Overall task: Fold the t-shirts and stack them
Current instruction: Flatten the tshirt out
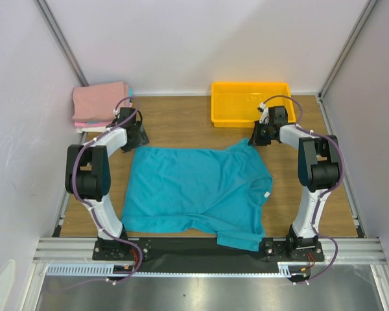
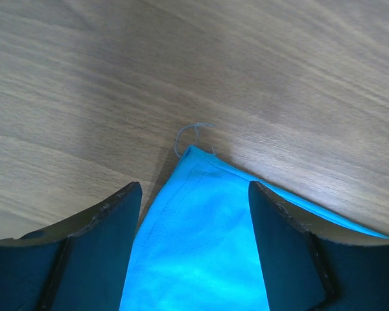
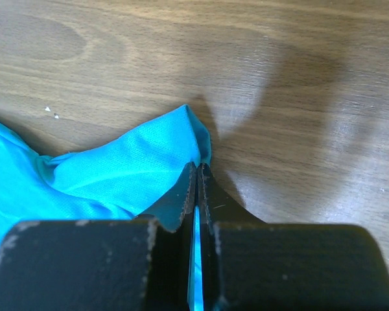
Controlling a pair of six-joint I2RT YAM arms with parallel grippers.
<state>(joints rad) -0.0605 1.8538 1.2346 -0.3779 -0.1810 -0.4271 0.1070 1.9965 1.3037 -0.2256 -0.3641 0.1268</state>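
Note:
A teal t-shirt lies spread on the wooden table, one sleeve hanging over the near edge. My left gripper is open at its far left corner; in the left wrist view the corner lies between the two fingers with a loose thread at its tip. My right gripper is at the far right corner and shut on the fabric, which is pinched between its closed fingertips. A folded pink t-shirt lies at the back left.
A yellow bin stands at the back right, just behind my right gripper. White walls close in the table on three sides. A black strip runs along the near edge between the arm bases.

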